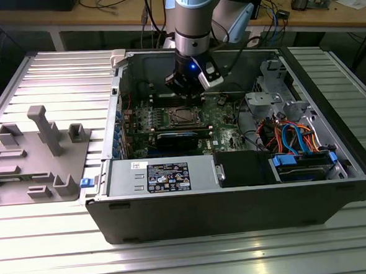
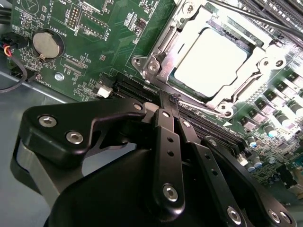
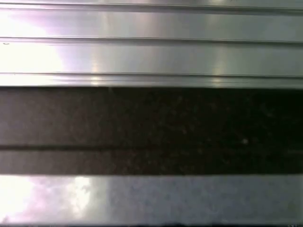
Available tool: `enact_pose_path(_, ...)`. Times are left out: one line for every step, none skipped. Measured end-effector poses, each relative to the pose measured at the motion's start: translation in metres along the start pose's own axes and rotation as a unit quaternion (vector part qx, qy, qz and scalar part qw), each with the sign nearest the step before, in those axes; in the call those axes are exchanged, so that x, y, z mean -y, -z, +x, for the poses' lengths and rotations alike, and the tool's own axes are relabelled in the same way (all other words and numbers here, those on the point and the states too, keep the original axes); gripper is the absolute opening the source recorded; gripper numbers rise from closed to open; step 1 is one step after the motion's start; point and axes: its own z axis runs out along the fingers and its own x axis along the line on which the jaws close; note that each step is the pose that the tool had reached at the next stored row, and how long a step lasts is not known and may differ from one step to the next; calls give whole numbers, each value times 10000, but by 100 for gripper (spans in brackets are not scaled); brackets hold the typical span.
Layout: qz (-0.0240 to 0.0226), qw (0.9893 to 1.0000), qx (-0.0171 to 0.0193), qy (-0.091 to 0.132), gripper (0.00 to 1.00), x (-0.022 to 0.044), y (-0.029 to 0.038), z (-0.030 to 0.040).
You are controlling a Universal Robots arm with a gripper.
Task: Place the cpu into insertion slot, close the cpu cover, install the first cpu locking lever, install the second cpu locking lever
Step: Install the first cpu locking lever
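Inside the open computer case, my gripper [image 1: 185,93] hangs over the green motherboard just behind the insertion slot [image 1: 183,116]. In the second wrist view the two black fingers [image 2: 166,123] lie pressed together, and the shut gripper [image 2: 166,97] has its tip at the near corner of the socket. The cpu [image 2: 210,61] lies flat in the socket, its silver top bright. The cpu cover [image 2: 163,45] lies down around it as a silvery frame. One thin locking lever [image 2: 255,16] runs along the far side. Another rod [image 2: 203,108] lies along the near edge by the fingertips.
A long black slot [image 2: 222,132] runs under the fingers, with a coin battery [image 2: 47,43] off to one side. The power supply [image 1: 163,175] and a drive cage with orange and blue cables [image 1: 295,139] fill the case's front and right. A grey fixture [image 1: 38,155] sits on the ribbed table [image 3: 151,28].
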Motion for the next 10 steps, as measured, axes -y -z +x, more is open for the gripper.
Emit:
enact_pose_path(0,10000,0,0,11,0,-6,-3)
enact_pose_path(0,10000,0,0,11,1,-10,-5)
enact_pose_path(1,10000,0,0,11,1,-12,-6)
enact_pose_path(1,10000,0,-1,11,1,-12,-6)
enact_pose_path(1,10000,-2,0,11,2,-12,-8)
enact_pose_path(1,10000,-2,-1,11,1,-13,-8)
enact_pose_path(0,10000,-1,-1,11,1,-14,-8)
enact_pose_path(0,10000,-1,-1,11,1,-14,-8)
enact_pose_path(-1,10000,-1,0,11,1,-13,-8)
enact_pose_path(-1,10000,-1,-1,11,0,-11,-9)
